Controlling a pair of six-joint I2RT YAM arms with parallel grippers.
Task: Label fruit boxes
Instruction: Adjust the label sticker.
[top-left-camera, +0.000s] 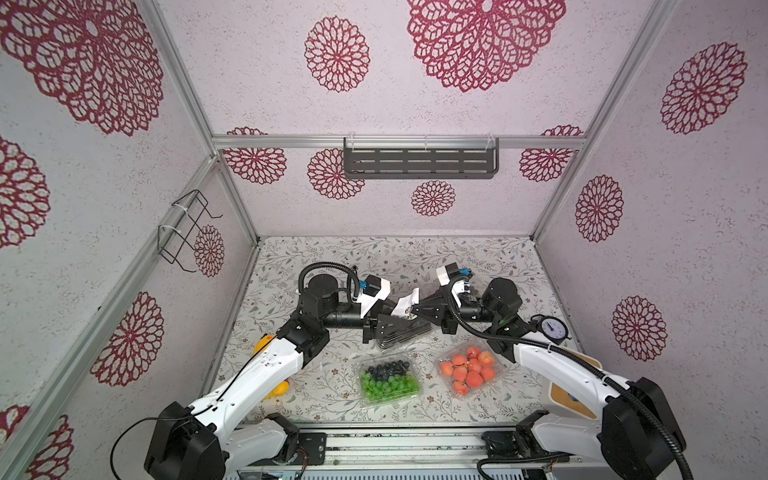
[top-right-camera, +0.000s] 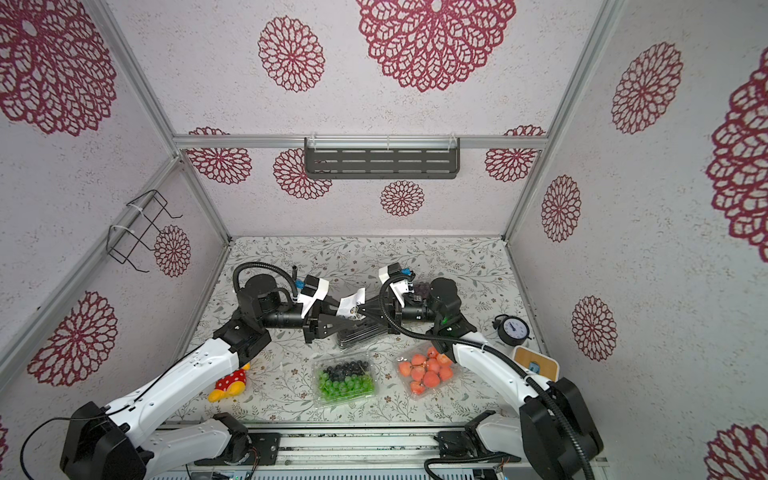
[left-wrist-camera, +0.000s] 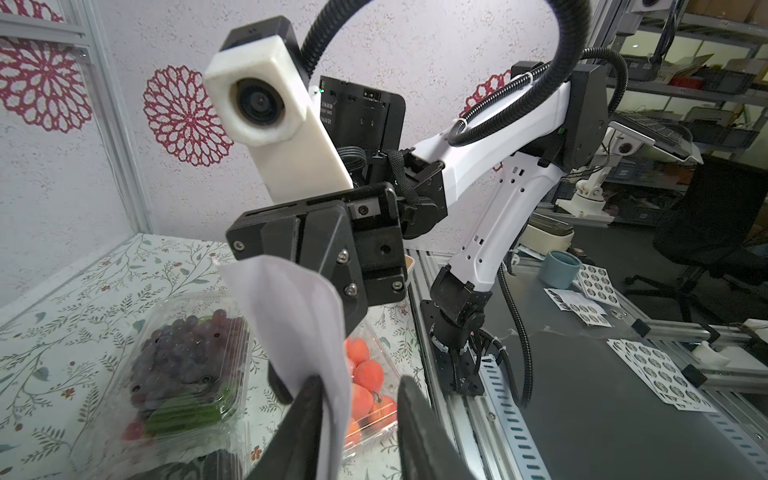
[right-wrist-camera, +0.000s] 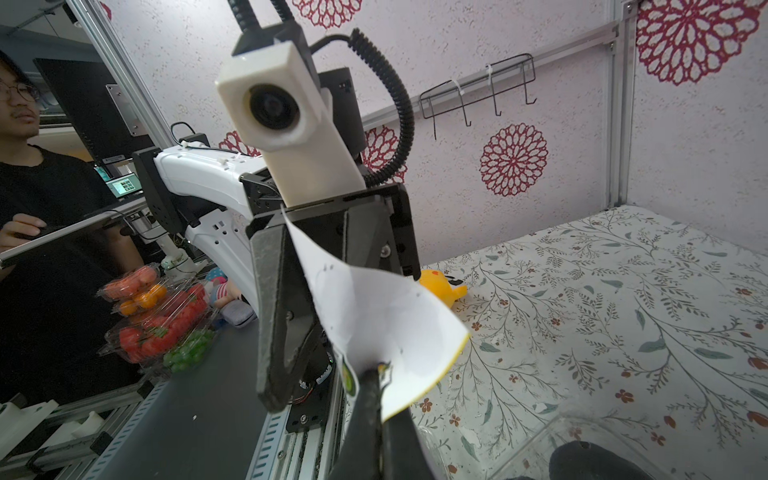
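Paper of the sticker sheet (top-left-camera: 405, 303) is white, thin and smooth, and it bends in a soft curl above the middle of the bench (top-left-camera: 332, 257), which has a cloth printed with leaves and twigs. The right gripper (right-wrist-camera: 376, 374) has its black pointed fingers pressed together on one corner of the sheet. The left gripper (left-wrist-camera: 361, 380) has its fingers apart. The sheet hangs against one finger (left-wrist-camera: 309, 409) and is not pinched.

Four clear plastic boxes with ribbed walls are on the bench:
- The green-and-blue box (top-left-camera: 388, 380) lies near the front edge, at its middle, full of small round berries.
- The orange-red box (top-left-camera: 469, 370) lies just beside it, toward the right edge, with bigger matte fruit.
- A third box (top-right-camera: 357, 332) sits under both grippers, and its fruit is mostly hidden.
- The purple box (top-right-camera: 420, 288) shows only a little behind the right wrist.

A yellow plush toy (top-right-camera: 228, 384) lies near the front left corner.
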